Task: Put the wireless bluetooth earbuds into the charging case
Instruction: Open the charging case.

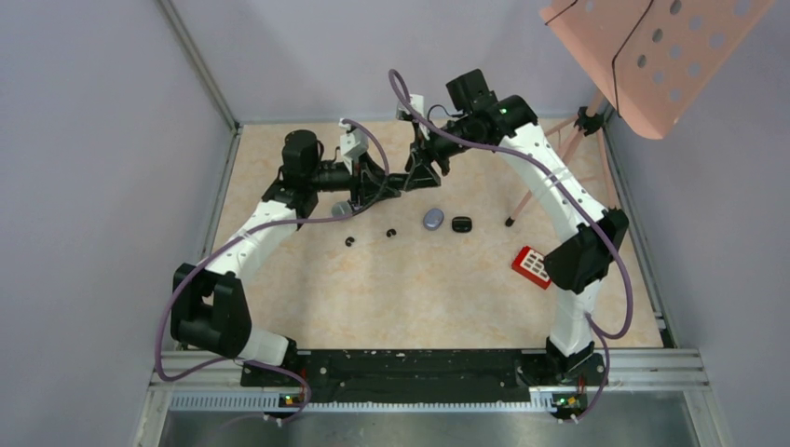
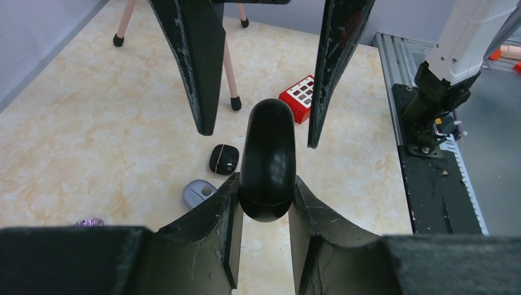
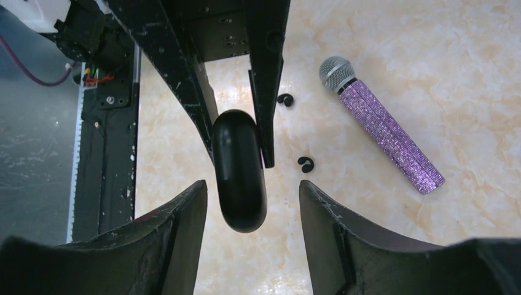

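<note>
My left gripper is shut on a glossy black oval charging case, closed, held above the table. My right gripper faces it, open, its jaws either side of the case's free end without touching. In the top view the two grippers meet at the table's back middle, left and right. Two tiny black earbuds lie on the table, also in the top view. No lilac-pink earbuds show.
A lilac-grey oval case and a second black case lie side by side. A purple glitter microphone lies near the earbuds. A red block sits right. A pink stand has legs at the back right.
</note>
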Robot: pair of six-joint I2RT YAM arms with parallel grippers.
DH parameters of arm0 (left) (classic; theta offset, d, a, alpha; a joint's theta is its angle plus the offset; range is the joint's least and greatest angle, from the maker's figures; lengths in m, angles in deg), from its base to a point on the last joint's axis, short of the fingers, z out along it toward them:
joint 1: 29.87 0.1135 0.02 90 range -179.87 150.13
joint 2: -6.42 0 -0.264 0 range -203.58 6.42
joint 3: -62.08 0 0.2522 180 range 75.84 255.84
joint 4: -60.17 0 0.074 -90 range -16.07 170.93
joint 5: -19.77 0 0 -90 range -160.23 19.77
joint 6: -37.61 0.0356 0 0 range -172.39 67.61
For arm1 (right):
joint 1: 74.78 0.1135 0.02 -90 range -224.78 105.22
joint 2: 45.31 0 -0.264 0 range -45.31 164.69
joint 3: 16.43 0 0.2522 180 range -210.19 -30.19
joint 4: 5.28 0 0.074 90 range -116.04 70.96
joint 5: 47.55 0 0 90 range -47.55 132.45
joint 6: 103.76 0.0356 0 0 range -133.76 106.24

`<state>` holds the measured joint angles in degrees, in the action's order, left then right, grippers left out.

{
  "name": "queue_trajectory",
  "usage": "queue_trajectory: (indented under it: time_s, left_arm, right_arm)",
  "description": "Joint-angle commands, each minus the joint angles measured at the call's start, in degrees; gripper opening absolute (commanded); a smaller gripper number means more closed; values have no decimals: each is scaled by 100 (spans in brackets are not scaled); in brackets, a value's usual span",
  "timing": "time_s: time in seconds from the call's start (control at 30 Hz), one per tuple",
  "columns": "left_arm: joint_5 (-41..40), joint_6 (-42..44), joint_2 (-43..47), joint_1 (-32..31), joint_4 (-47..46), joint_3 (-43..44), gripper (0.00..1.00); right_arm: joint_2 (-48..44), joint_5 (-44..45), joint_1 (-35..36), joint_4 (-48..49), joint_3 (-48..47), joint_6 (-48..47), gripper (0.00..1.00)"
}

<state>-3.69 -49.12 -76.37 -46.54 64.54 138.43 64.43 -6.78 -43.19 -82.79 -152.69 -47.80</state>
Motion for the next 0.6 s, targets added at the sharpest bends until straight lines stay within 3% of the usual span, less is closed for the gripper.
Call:
queue_trajectory:
  time_s: [0.0,0.57]
  left_arm:
    - [204,193,16,-28,-351,-53,0]
    - [322,286,-10,-27,-417,-28,0]
  right_arm:
    - [232,-279,-145,200,-512,660,56]
    - [390,29,-371,850,-600,1492,54]
